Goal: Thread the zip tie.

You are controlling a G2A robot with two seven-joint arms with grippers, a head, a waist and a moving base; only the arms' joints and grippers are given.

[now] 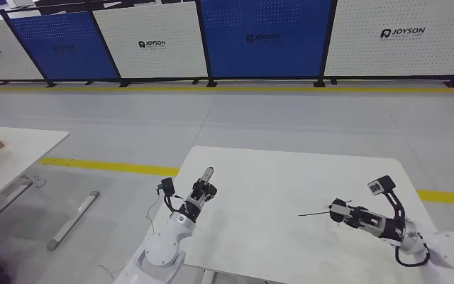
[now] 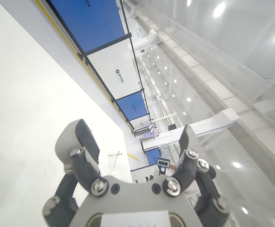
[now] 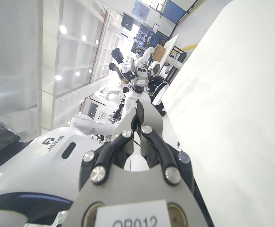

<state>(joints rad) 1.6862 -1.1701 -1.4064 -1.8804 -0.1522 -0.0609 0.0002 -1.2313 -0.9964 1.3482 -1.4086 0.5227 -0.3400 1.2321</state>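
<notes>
A robotics lab in an industrial hall: blue and white perforated partition panels (image 1: 266,39) fence a grey polished floor (image 1: 213,117) marked with a yellow line (image 1: 106,166). A white table (image 1: 284,177) stands on it, and round lights (image 2: 219,9) dot the high ceiling.

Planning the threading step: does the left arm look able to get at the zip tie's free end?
Probably yes: only table lies between the open left claw and the zip tie jutting out of the right claw.

white table (image 1: 284,213) | second table (image 1: 28,145) at left | blue-and-white panels (image 1: 234,42) behind | yellow floor line (image 1: 106,165)
</notes>
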